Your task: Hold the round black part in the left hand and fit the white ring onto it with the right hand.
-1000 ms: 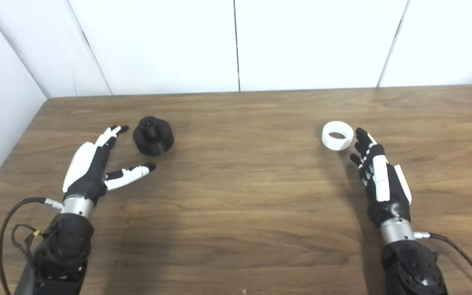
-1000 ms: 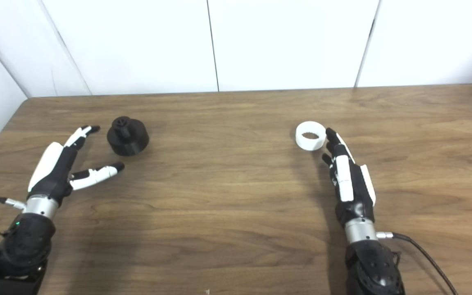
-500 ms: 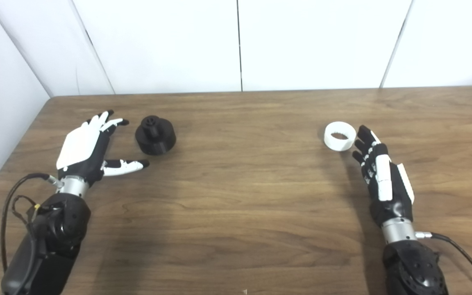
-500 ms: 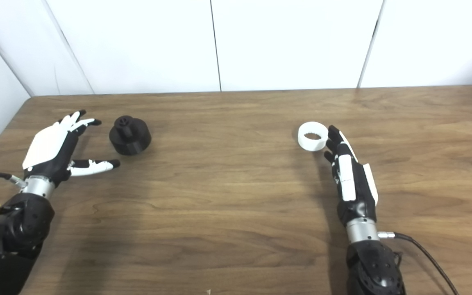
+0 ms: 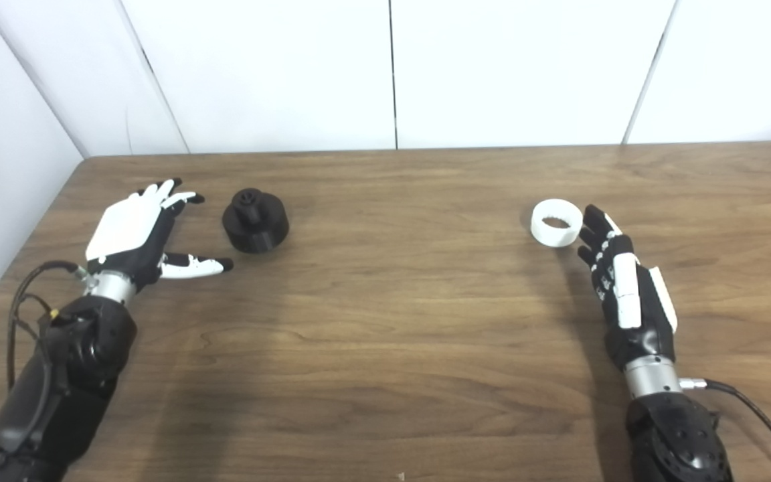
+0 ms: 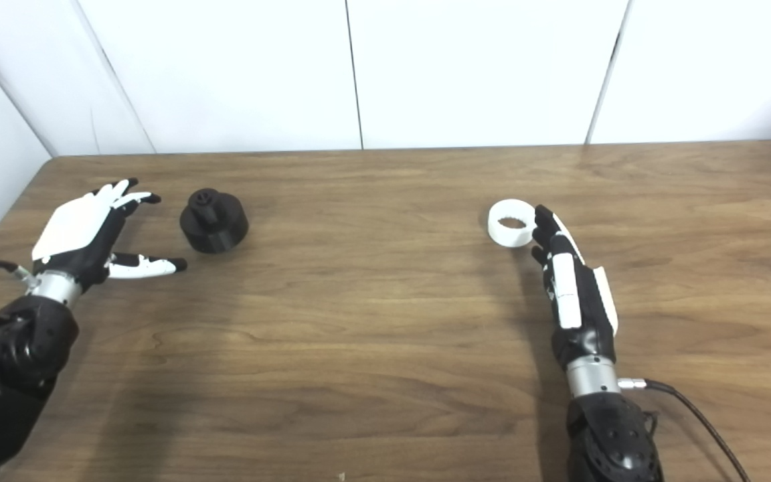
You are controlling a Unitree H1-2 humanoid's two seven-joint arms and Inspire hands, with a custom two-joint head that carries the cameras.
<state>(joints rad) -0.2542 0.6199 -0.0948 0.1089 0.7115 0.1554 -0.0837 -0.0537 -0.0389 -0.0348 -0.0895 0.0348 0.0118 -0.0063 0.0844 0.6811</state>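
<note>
The round black part (image 5: 255,221), a squat cylinder with a small hub on top, stands on the wooden table at the left. My left hand (image 5: 136,234) lies open just left of it, back up, fingers spread, thumb pointing right below the part, not touching it. The white ring (image 5: 556,223) lies flat on the table at the right. My right hand (image 5: 623,284) is open and stretched out, its fingertips (image 5: 590,217) right at the ring's right side; contact cannot be told.
White wall panels (image 5: 392,67) stand along the table's far edge, and a white side wall (image 5: 4,167) runs close by the left edge. A black cable (image 5: 753,415) trails from my right wrist, and cables (image 5: 21,314) loop at my left forearm.
My left hand has moved forward and to the left, turning its white back upward and spreading its fingers. My right hand and both parts have hardly moved; the camera has shifted slightly.
</note>
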